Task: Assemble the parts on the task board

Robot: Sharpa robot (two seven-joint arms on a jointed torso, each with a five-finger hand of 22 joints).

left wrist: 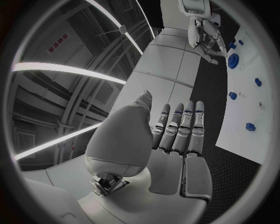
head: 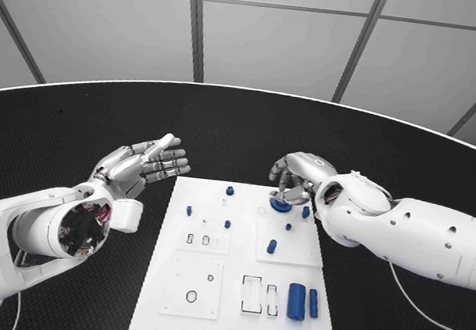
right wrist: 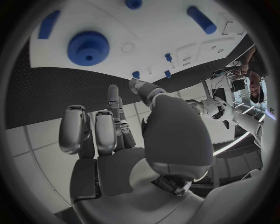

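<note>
The white task board (head: pixel 233 324) lies in the middle of the black table. A round blue gear (head: pixel 281 205) sits near its far right corner, with small blue pegs (head: pixel 230 190) spread over the far half. A thick blue cylinder (head: pixel 296 301) and a slim blue bar (head: pixel 313 303) lie at the near right. My right hand (head: pixel 294 175) hovers just beyond the gear with its fingers hanging down and loosely curved; the right wrist view shows the gear (right wrist: pixel 88 46) apart from the empty fingers (right wrist: pixel 111 128). My left hand (head: pixel 141 163) is held palm sideways, thumb up, fingers straight, left of the board's far corner.
Clear inset plates with slots and holes (head: pixel 194 288) take up the board's near left, and two rectangular sockets (head: pixel 252 294) lie beside the cylinder. Black table surface (head: pixel 81 132) surrounds the board. The left wrist view shows the right hand (left wrist: pixel 207 35) next to the gear (left wrist: pixel 233 59).
</note>
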